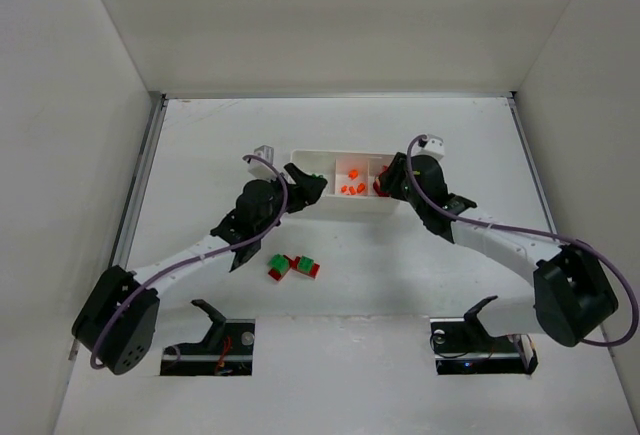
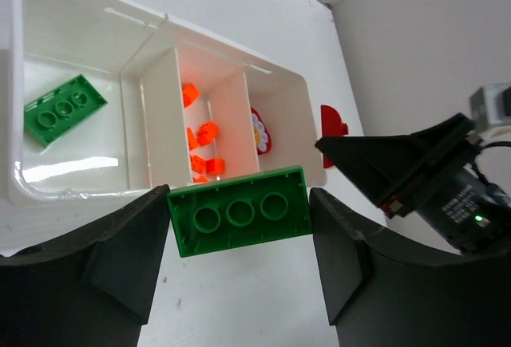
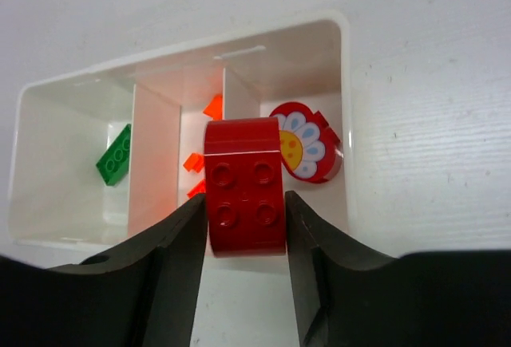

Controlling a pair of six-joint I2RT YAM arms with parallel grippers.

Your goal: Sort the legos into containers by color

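The white tray (image 1: 330, 158) has three compartments. In the left wrist view, my left gripper (image 2: 239, 221) is shut on a green brick (image 2: 239, 211), held underside up at the tray's near wall (image 2: 72, 195). Another green brick (image 2: 64, 112) lies in the left compartment. Tiny orange pieces (image 2: 204, 136) lie in the middle one. My right gripper (image 3: 246, 203) is shut on a red brick (image 3: 243, 187) above the tray's near edge, by the right compartment, where a red flower-printed piece (image 3: 307, 143) lies. From above, the left gripper (image 1: 305, 187) and right gripper (image 1: 385, 180) flank the tray.
Several joined green and red bricks (image 1: 293, 267) lie on the table in front of the tray, between the arms. A small grey bracket (image 1: 264, 151) on my left gripper stands left of the tray. White walls enclose the table on three sides.
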